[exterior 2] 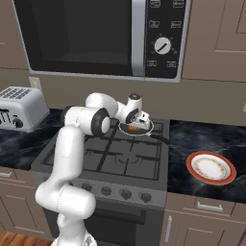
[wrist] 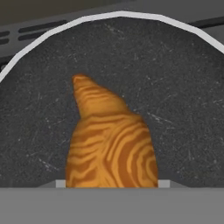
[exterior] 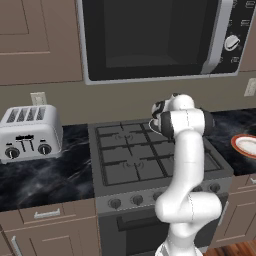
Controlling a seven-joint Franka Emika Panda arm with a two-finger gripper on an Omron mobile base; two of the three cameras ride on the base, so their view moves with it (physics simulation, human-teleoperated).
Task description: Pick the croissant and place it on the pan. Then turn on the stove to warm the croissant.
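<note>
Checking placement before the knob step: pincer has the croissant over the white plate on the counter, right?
Not the plate. The pincer has the croissant over the pan on the stove; the hand view shows the pan under it. The plate sits apart on the counter in the right base view.

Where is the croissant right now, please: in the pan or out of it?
In the pan. The hand view shows the croissant against the pan's dark floor, inside its light rim; the right base view agrees.
</note>
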